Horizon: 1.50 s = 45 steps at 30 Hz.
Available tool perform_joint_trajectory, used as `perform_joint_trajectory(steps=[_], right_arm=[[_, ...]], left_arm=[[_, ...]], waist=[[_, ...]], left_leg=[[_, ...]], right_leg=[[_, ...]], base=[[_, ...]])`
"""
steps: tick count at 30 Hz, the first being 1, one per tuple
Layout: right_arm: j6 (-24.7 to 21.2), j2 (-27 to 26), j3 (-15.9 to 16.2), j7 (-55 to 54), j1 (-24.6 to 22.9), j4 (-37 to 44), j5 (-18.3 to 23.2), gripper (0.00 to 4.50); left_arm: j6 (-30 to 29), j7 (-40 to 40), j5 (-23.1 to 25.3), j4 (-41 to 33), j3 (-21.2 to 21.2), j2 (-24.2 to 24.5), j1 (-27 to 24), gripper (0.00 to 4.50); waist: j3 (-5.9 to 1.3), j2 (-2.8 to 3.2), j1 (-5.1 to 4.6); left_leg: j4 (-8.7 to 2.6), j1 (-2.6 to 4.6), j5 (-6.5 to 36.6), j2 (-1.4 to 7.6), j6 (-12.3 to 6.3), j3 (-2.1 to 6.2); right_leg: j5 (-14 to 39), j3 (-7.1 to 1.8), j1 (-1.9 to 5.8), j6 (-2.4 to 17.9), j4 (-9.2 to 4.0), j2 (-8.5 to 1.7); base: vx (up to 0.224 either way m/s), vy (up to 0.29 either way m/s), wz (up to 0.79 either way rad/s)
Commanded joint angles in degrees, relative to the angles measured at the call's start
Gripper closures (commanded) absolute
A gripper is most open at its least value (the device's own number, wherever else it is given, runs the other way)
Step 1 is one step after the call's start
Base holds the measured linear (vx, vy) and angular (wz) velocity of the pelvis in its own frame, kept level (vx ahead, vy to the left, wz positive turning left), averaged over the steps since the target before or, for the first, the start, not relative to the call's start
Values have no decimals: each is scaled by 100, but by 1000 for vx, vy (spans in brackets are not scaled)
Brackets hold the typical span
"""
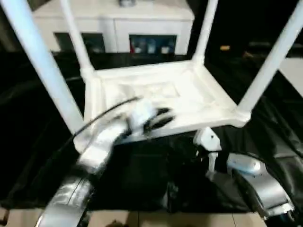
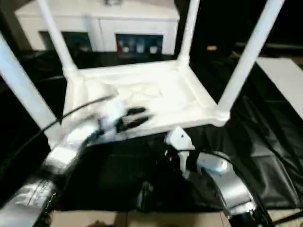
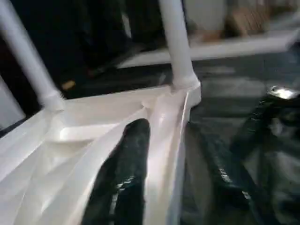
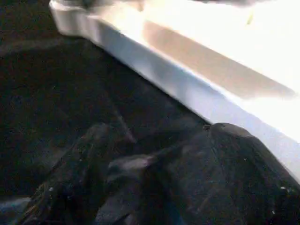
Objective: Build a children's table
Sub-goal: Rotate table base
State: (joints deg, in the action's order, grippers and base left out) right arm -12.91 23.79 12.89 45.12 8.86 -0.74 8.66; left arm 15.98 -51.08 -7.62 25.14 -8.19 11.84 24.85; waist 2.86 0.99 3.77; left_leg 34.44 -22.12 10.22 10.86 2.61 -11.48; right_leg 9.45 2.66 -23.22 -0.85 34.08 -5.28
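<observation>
The children's table lies upside down on a black cloth. Its white ribbed tabletop (image 1: 194, 97) faces up, and four white legs stand in the corner sockets: near left (image 1: 42, 61), far left (image 1: 75, 38), far right (image 1: 206, 28) and near right (image 1: 272, 59). My left gripper (image 1: 160, 118) hovers over the tabletop's near edge, its black fingers slightly apart and holding nothing. One finger (image 3: 124, 178) lies along the ribs beside the rim. My right gripper (image 1: 210, 156) sits low in front of the near edge (image 4: 197, 103), open with nothing between its fingers (image 4: 234, 173).
A white cabinet with glass doors (image 1: 113, 23) stands behind the table. A flat white board (image 2: 284, 80) lies at the right. Black cloth (image 1: 142, 179) covers the floor around the table, with bare light floor along the near edge.
</observation>
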Motion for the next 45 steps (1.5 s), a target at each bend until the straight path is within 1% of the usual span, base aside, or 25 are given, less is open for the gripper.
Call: perform_joint_trajectory(steps=[1, 2, 3, 4, 5, 7, 8, 10, 14, 19, 20, 25, 30, 33, 35, 36, 37, 38, 39, 40, 41, 42, 43, 44, 45], right_arm=[[62, -39, -96, -78, 27, 17, 13, 97], [67, -55, -101, -105, 21, 20, 6, 97], [67, -55, -101, -105, 21, 20, 6, 97], [131, -132, -143, -238, 31, -3, -2, 97], [144, -149, -145, -271, 33, -2, 2, 97], [149, -157, -140, -290, 27, 10, 3, 97], [146, -174, -142, -291, 18, 19, 4, 97], [151, -189, -144, -284, 5, 23, 1, 97], [169, -194, -147, -274, 13, 0, 3, 97], [185, -170, -149, -255, 1, 3, 16, 97], [190, -170, -155, -247, 2, -7, 18, 97], [194, -179, -159, -228, 2, -19, 21, 97], [163, -184, -127, -158, 42, -50, 48, 97], [162, -199, -114, -169, 80, -89, 28, 97], [163, -235, -107, -211, 124, -139, 0, 97], [145, -258, -106, -256, 138, -158, -25, 97], [124, -281, -100, -318, 145, -180, -63, 97], [67, -329, -110, -426, 161, -237, -111, 97], [2, -376, -131, -527, 178, -299, -138, 97], [10, -456, -175, -645, 197, -388, -144, 97], [32, -503, -201, -707, 207, -438, -142, 97], [42, -531, -208, -693, 209, -443, -106, 97], [46, -542, -210, -688, 210, -446, -93, 97], [97, -563, -189, -611, 195, -412, -40, 97], [155, -576, -118, -384, 147, -286, 95, 97]], left_arm=[[-239, -8, -389, -697, 195, 25, -144, 276], [-342, 26, -527, -933, 265, 28, -324, 250], [-342, 26, -527, -933, 265, 28, -324, 243], [-340, 90, -1068, -1762, 542, 115, -1190, 238], [-16, 245, -1115, -1983, 723, 129, -1529, 231], [193, 352, -1156, -2126, 858, 131, -1779, 219], [666, 557, -927, -2287, 1050, 157, -2200, 206], [1046, 767, -761, -2466, 1251, 92, -2631, 198], [1722, 1222, -417, -2643, 1712, -181, -3391, 168], [2262, 1996, -105, -2821, 2120, -615, -3924, 120], [2378, 2213, 4, -2849, 2182, -730, -4057, 112], [2460, 2648, 151, -2877, 2366, -973, -4139, 70], [1678, 2830, -293, -2856, 2358, -733, -3436, 36], [1246, 2755, -474, -2723, 2305, -520, -3058, 7], [717, 2784, -520, -2297, 2397, -281, -2527, 7], [505, 2799, -579, -2121, 2443, -197, -2324, 7], [394, 2748, -601, -1997, 2458, -98, -2159, 7], [187, 2562, -787, -1936, 2415, 20, -2008, 7], [-37, 2331, -1059, -1943, 2348, 98, -1934, 7], [-557, 2127, -1519, -1941, 2332, 178, -1833, 7], [-882, 2035, -1786, -1935, 2339, 220, -1774, 7], [-983, 1976, -1874, -1908, 2346, 263, -1722, 7], [-1021, 1954, -1908, -1898, 2349, 279, -1702, 7], [-1091, 1901, -1920, -1823, 2363, 350, -1598, 7], [-1589, 1631, -2235, -1782, 2349, 485, -1420, 7]], waist=[[-353, 27, -13], [-331, 61, 3], [-306, 46, 5], [-304, 50, 12], [-264, 11, -54], [-276, 8, -113], [-302, 35, -129], [-260, 37, -168], [-230, 34, -226], [-233, 22, -278], [-228, 24, -273], [-196, 17, -295], [-196, 19, -296], [-171, 64, -346], [-158, 86, -359], [-108, 120, -410], [-52, 145, -459], [-33, 290, -306], [-78, 297, 88], [-127, 202, 116], [-153, -283, 119], [50, -182, -80], [50, -182, -80], [-172, -139, 156], [-211, -43, 152]], left_leg=[[-490, 144, 2032, 273, -125, 133], [-483, 223, 2325, 255, -29, 114], [-499, 236, 2509, 260, 71, 125], [-512, 219, 2575, 273, 127, 149], [-578, 79, 2567, 272, 121, 181], [-549, 133, 2761, 244, 130, 176], [-520, 169, 2774, 220, 143, 174], [-548, 139, 2855, 232, 161, 198], [-528, 213, 3191, 221, 231, 221], [-587, 142, 3303, 235, 250, 267], [-583, 163, 3362, 230, 234, 260], [-551, 249, 3626, 205, 219, 257], [-562, 303, 3871, 190, 241, 299], [-633, 246, 4099, 208, 300, 369], [-674, 262, 4243, 210, 329, 380], [-626, 430, 4554, 166, 358, 356], [-697, 427, 4729, 192, 332, 349], [-1240, -127, 5227, 457, 405, 329], [-1471, -474, 5539, 432, 565, -60], [-1462, -369, 5225, 442, 389, -91], [-228, 486, 3455, 123, 436, -99], [1016, 645, 945, -309, 60, 417], [1016, 645, 945, -309, 60, 417], [239, 89, 956, -75, 132, 651], [-137, 555, 1514, 76, 211, 481]], right_leg=[[1618, -166, 195, 1365, -396, -258], [1982, -172, 119, 1234, -462, -224], [2163, -187, 106, 1167, -488, -234], [2220, -184, 131, 1152, -462, -258], [2351, -165, 204, 1035, -458, -274], [2692, -173, 137, 790, -510, -240], [2837, -185, 108, 685, -542, -232], [3078, -172, 105, 542, -584, -234], [3677, -153, 7, 253, -688, -210], [3454, -104, 97, 241, -678, -207], [3476, -113, 60, 211, -693, -197], [3726, -68, -9, 110, -791, -167], [3687, 31, 7, 88, -826, -164], [3570, 125, 120, 89, -798, -171], [3512, 141, 125, 113, -782, -152], [3742, 329, 32, 69, -948, -78], [3732, 496, 87, 19, -982, 7], [2625, 491, 743, 232, 134, 34], [1204, 412, 838, 391, 755, 89], [1412, 173, 798, 297, 899, 89], [4890, -276, -197, -283, -203, -147], [7684, -562, -775, -23, -1214, -709], [7684, -562, -775, -23, -1214, -709], [5394, -606, 306, 258, -519, -715], [3044, -324, -84, 664, -263, -102]], base=[[0, 0, 0], [0, 0, 0], [0, 0, 0], [0, 0, 0], [0, 0, 0], [0, 0, 0], [0, 0, 0], [0, 0, 0], [0, 0, 0], [0, 0, 0], [0, 0, 0], [0, 0, 0], [0, 0, 0], [0, 0, 0], [0, 0, 0], [-56, -11, 0], [-65, -26, -2], [-65, -26, -2], [-122, -9, -2], [-103, -88, 12], [-103, -88, 12], [91, -167, 12], [148, -40, -19], [92, -83, 13], [0, 0, 0]])
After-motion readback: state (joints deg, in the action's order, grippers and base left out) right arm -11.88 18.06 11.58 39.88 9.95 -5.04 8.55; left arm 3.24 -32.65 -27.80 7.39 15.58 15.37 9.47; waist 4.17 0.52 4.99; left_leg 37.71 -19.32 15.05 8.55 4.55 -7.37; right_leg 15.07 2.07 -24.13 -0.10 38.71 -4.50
